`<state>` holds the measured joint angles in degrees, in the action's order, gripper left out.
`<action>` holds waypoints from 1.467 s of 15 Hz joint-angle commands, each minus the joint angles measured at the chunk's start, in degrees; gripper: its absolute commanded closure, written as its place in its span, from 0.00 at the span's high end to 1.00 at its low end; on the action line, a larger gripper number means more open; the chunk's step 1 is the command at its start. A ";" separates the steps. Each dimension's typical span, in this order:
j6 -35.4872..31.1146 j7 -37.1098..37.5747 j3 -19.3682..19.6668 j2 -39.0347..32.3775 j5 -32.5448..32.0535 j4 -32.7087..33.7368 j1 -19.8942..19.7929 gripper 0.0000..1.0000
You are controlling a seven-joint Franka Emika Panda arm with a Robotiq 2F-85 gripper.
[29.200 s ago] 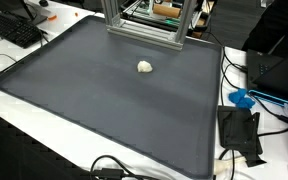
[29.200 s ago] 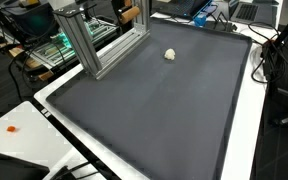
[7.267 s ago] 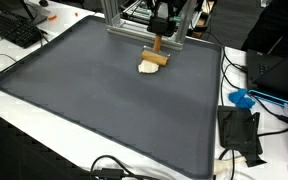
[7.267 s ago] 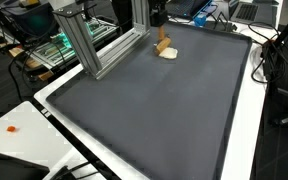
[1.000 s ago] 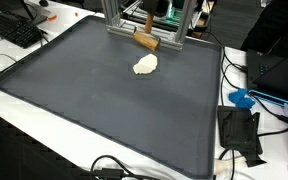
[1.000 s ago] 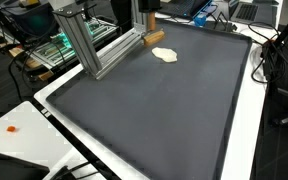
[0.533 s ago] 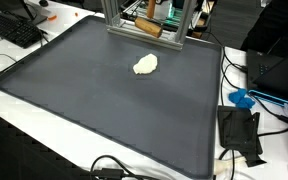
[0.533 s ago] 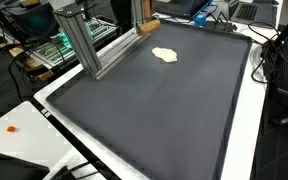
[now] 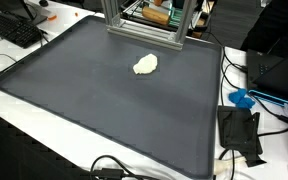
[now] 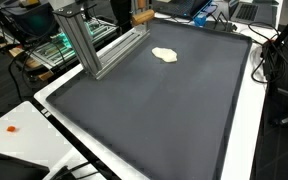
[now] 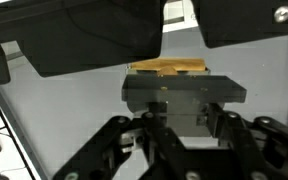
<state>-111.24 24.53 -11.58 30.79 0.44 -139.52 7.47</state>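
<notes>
One white bench point(image 9: 24, 108), topped by one dark mat point(image 9: 104, 105). One aluminium frame point(image 10: 92, 42) stands at the mat's far edge. One black keyboard point(image 9: 14, 28) lies off a mat corner. One gripper point(image 10: 136, 8), raised beside the frame, is clamped on one wood roller point(image 11: 169, 67). One dough piece point(image 9: 145, 64), pale and flattened, lies alone on the mat near the frame, apart from the roller. One orange speck point(image 10: 11, 129) sits on the bench.

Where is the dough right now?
In both exterior views the dough lies on the dark mat near its far edge, close to the metal frame.
</notes>
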 commanded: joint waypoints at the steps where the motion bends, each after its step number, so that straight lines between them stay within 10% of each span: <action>1: 3.95 -2.88 0.49 4.02 3.40 -0.73 0.65 0.22; 22: 4.45 -10.03 -0.41 14.28 6.16 -9.99 3.82 0.22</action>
<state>-106.07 16.54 -12.21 42.02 4.49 -147.23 10.56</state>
